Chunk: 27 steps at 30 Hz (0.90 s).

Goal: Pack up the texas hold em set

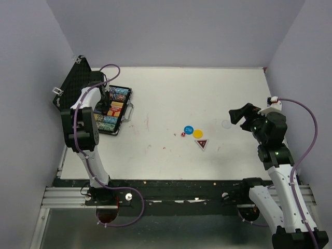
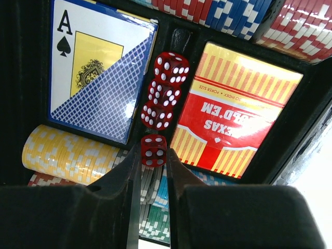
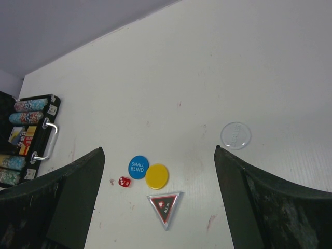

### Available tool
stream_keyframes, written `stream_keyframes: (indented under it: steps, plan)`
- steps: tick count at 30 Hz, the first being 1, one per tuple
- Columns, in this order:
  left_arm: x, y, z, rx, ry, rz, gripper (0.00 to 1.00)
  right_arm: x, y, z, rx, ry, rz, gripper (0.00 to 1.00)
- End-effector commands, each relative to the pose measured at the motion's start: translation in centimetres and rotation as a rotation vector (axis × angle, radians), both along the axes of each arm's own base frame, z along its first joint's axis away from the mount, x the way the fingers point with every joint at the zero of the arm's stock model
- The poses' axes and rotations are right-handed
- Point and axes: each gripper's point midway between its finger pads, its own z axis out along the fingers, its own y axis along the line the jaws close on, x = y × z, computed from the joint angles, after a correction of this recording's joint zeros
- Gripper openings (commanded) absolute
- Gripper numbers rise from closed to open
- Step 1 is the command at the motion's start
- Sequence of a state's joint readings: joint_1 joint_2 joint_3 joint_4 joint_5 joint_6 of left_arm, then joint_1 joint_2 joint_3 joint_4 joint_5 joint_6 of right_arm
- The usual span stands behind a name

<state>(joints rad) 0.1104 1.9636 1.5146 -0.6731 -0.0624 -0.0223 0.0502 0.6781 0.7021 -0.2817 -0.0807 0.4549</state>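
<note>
The black case [image 1: 127,92] lies open at the far left, its foam lid [image 1: 72,85] leaning back. My left gripper [image 2: 153,155] is inside it, shut on a red die [image 2: 154,150] over the centre slot. Three more red dice [image 2: 165,91] are stacked in that slot, between a blue card deck [image 2: 98,72] and a red deck [image 2: 233,114]. One red die [image 3: 124,181], a blue disc [image 3: 138,167], a yellow disc [image 3: 156,176], a triangular token [image 3: 165,206] and a clear disc [image 3: 236,135] lie on the table. My right gripper [image 3: 158,171] is open above them.
Rows of multicoloured chips [image 2: 72,155] fill the case around the decks. The case handle [image 3: 45,140] faces the table's middle. Purple walls close the table at the back and sides. The table [image 1: 207,93] is white with small red marks.
</note>
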Motion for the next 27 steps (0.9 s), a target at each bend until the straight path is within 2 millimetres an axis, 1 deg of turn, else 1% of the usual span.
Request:
stream_keyframes:
  steps: [1,13,21,24,27]
  plan:
    - [0.54,0.16,0.35,-0.002,-0.003,-0.010,0.25,-0.03,0.20,0.24,0.001,-0.007,0.017,0.94]
    - [0.28,0.28,0.08,-0.001,0.013,0.000,0.29,-0.02,0.19,0.30,-0.002,-0.009,0.018,0.94]
    - [0.11,0.32,0.27,0.000,0.013,0.012,0.34,-0.02,0.12,0.09,-0.001,-0.004,0.014,0.94]
    - [0.00,0.54,0.37,0.015,0.010,0.018,0.40,-0.06,0.18,0.13,-0.002,-0.005,0.018,0.94]
    - [-0.02,0.60,0.36,0.019,0.009,0.018,0.40,-0.04,0.17,0.17,0.000,-0.007,0.016,0.94]
